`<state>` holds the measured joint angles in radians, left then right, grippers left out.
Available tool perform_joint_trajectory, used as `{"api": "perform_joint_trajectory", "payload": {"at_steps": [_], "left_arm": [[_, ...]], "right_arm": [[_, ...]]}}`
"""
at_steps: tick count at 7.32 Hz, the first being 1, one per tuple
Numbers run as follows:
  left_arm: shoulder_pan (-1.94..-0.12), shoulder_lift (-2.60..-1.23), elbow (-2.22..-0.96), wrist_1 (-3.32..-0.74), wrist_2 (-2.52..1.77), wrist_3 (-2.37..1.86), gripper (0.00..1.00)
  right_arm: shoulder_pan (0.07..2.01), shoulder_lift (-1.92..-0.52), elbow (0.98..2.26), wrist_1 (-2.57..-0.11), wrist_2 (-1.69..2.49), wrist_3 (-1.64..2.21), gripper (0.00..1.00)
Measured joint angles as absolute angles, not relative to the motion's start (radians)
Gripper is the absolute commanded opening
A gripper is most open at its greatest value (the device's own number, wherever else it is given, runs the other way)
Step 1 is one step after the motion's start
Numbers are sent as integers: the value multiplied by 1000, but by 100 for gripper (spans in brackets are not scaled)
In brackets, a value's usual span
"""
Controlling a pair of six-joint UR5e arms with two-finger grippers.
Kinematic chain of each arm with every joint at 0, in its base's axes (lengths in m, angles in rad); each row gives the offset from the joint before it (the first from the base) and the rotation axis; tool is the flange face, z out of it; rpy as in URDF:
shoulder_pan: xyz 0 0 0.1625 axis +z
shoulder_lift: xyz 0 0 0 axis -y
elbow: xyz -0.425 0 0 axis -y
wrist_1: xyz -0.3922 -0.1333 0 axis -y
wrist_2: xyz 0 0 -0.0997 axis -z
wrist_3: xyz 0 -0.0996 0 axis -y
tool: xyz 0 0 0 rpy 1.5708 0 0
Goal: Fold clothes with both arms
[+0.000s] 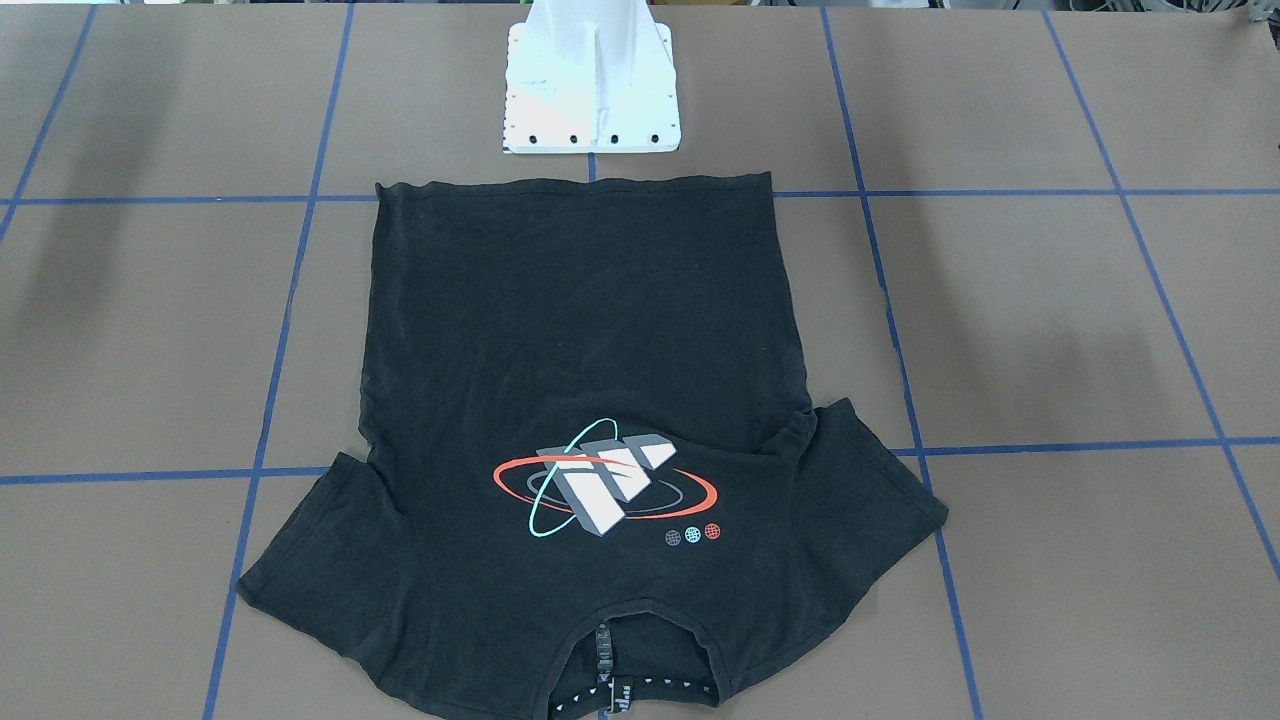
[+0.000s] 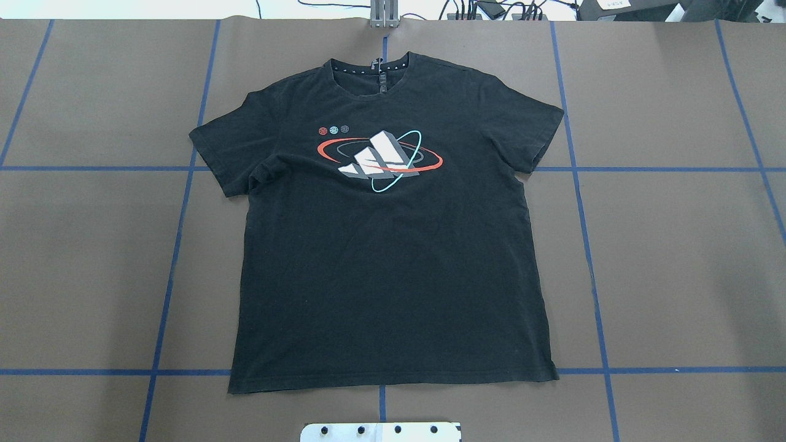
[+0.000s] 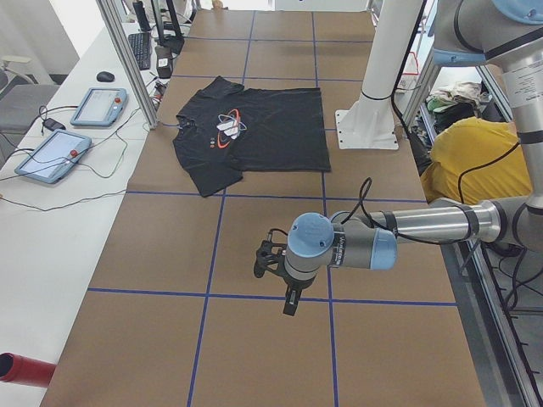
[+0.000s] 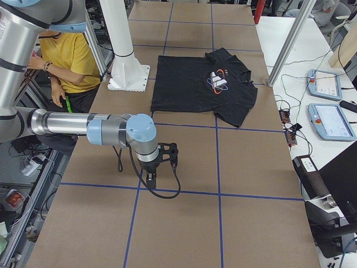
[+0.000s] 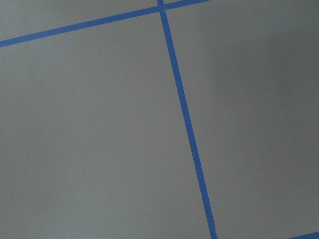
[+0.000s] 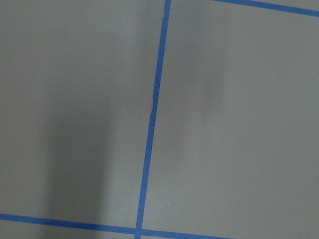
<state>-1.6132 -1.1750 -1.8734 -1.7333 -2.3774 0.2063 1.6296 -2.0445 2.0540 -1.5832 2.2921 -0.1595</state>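
t-shirt flat, graphic up; l hand & r hand well off it (grip: neither)

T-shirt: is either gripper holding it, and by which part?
Neither. The T-shirt lies spread flat with nothing gripping it; the left gripper and right gripper hang well apart from it.

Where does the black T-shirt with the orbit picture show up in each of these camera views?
Front-facing: the T-shirt fills the centre, collar at the bottom edge.
Overhead: centre, collar at the top.
Left side: upper middle.
Right side: upper middle.
Left wrist: not in it.
Right wrist: not in it.
Shared landmark: the white pedestal, just off the shirt's hem.
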Motion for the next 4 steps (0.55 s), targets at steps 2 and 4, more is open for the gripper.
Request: {"api": "perform_joint_trajectory", "payload": {"at_steps": [2,4], "left_arm": [[-1613,-1175,-1878,-1736,-2374,207,100],[-1613,-1175,-1891,-1739,-2371,207,100]], "right_arm": [[1629,-2050,2052,-1584,2293,-160,100],[1629,-2052,2060,-1582,2293,-160,100]]}}
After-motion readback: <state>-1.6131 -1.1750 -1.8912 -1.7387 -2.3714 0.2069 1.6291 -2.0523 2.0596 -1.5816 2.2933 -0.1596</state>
